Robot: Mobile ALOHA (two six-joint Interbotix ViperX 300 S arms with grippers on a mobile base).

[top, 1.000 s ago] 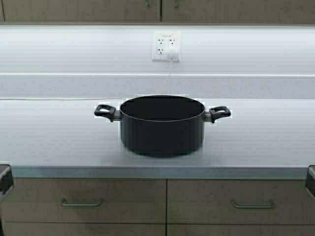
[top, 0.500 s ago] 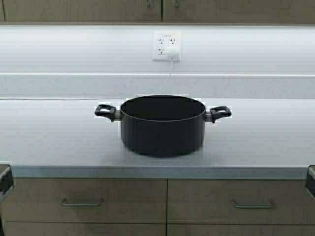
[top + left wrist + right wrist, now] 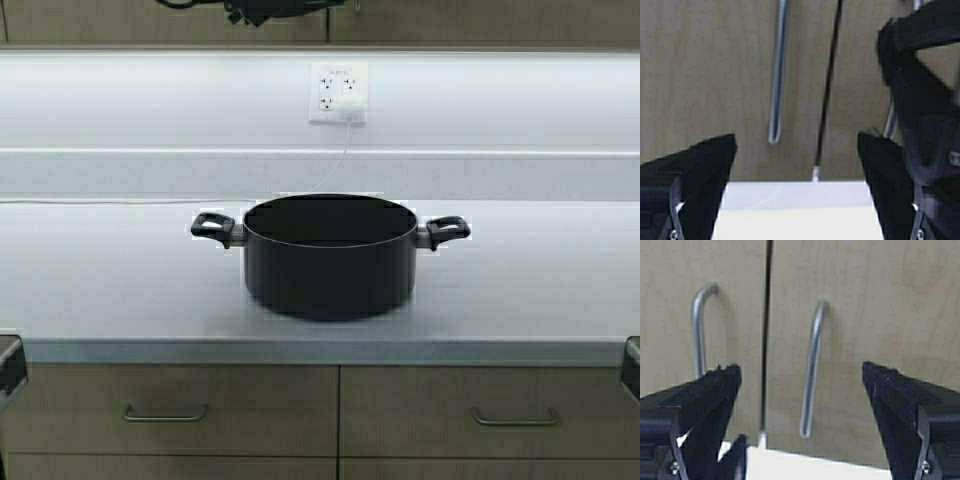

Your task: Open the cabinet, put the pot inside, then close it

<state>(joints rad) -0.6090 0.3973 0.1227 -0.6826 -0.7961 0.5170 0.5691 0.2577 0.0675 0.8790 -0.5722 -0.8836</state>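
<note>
Right wrist view shows the right tool (image 3: 800, 405) spread wide, facing the cabinet (image 3: 865, 305), w/ the right door handle (image 3: 811, 367) between its fingers but not touched yet, and the left door handle (image 3: 699, 332) on the other side of the centre seam (image 3: 765, 335). Left wrist view shows the left tool (image 3: 797, 175) also spread wide, looking at the same two doors, w/ one handle (image 3: 777, 75) between its fingers; the dark body near it is probably the other arm, but I cannot tell for sure. High view shows the pot (image 3: 330, 255) upright on the tabletop (image 3: 100, 270), central, below the wall socket (image 3: 338, 93) and well apart from both tools; only a dark bit of an arm shows at the top edge by the cabinet doors, which are shut. My judgement: the step is to grip the handles & pull the doors open. To do it well, each tool should go straight fwd until the bar sits deep between the fingers, close at mid-height of the bar, not at its curved end, then pull along the door's arc, not straight back. Two arms so near the seam can collide, so it is safer to open one door at a time, or both slowly outward.
</note>
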